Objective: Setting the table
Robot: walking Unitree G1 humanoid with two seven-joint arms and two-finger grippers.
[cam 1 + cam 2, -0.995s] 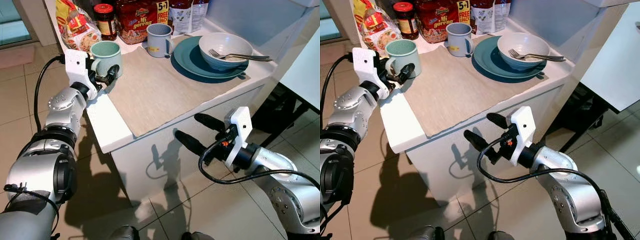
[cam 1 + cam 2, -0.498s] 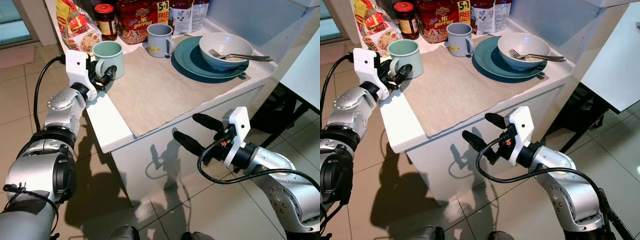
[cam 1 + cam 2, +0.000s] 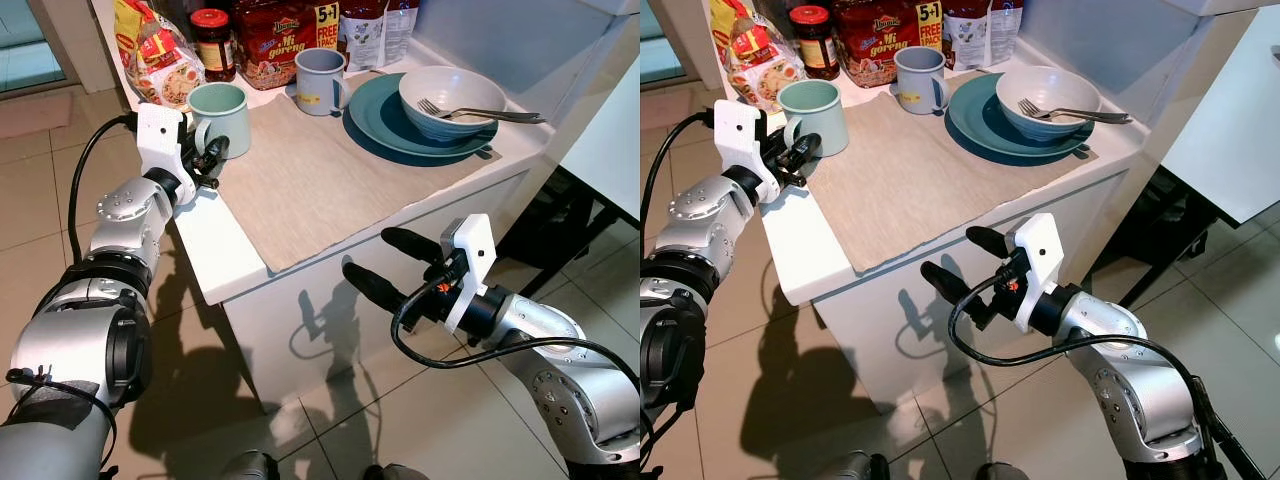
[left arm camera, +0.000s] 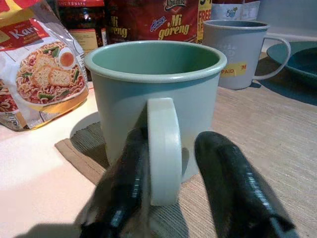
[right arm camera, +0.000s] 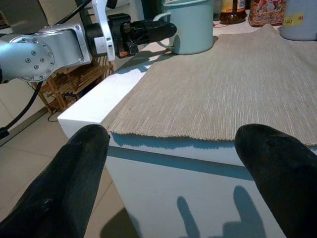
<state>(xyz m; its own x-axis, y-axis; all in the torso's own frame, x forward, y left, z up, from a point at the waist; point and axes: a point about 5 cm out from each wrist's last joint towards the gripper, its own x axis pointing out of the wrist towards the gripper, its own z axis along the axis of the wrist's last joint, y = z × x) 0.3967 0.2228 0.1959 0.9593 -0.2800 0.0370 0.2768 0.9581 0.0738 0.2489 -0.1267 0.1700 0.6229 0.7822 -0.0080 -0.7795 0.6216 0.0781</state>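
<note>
White counter (image 3: 215,240): left pincer (image 4: 171,163) straddles green mug's handle (image 4: 163,148) ungripped; right pincer (image 3: 385,265) spread

Red noodle pack (image 4: 163,20): "Mi goreng", "5+1 FREE". Grey mug (image 4: 240,52) sticker: "PAID". Noodle packet (image 4: 34,59): "Kari".

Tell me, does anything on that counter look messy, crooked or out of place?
Mostly tidy. The placemat lies askew, one corner overhanging the counter edge, and the fork pokes out past the bowl. Nothing looks spilled.

A home kitchen; tiled floor (image 3: 30,200), white counter (image 3: 225,255), noodle packets (image 3: 285,35), sauce jar (image 3: 211,40).
</note>
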